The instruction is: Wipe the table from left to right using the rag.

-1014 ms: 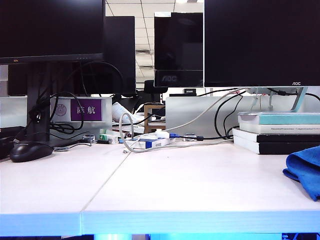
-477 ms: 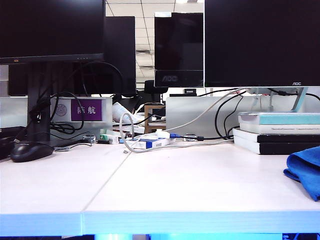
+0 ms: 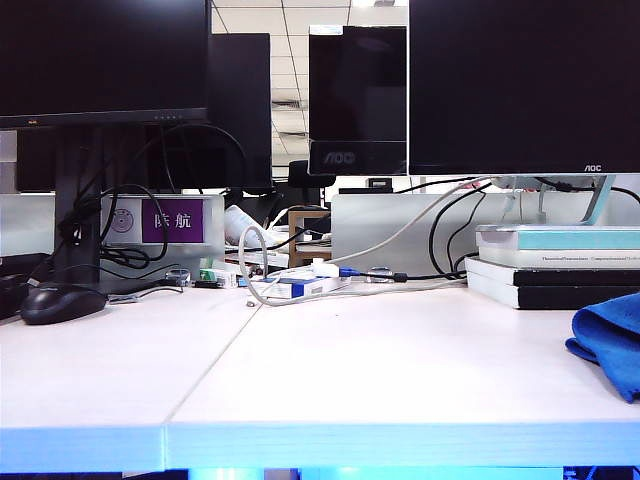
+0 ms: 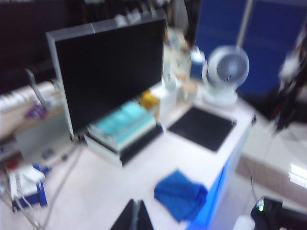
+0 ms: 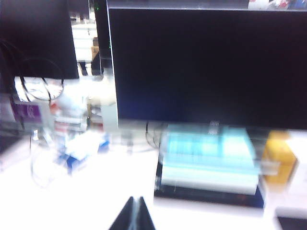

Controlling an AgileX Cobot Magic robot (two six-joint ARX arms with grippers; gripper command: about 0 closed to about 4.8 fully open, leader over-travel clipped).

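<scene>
The blue rag (image 3: 610,340) lies rumpled on the white table (image 3: 380,360) at its far right, near the front edge. Neither gripper shows in the exterior view. In the left wrist view the rag (image 4: 180,194) rests by the table's front edge, with my left gripper (image 4: 136,205) shut and empty, raised above the table (image 4: 105,191) and apart from the rag. My right gripper (image 5: 135,201) is also shut and empty, above bare table (image 5: 96,201) in front of the book stack. The rag is out of the blurred right wrist view.
A black mouse (image 3: 62,302) sits at the left. Cables and a small blue-white box (image 3: 300,285) lie at the back middle. A book stack (image 3: 560,265) stands under the right monitor (image 3: 520,85). A black mat (image 4: 201,127) and a white fan (image 4: 225,72) lie beyond the books.
</scene>
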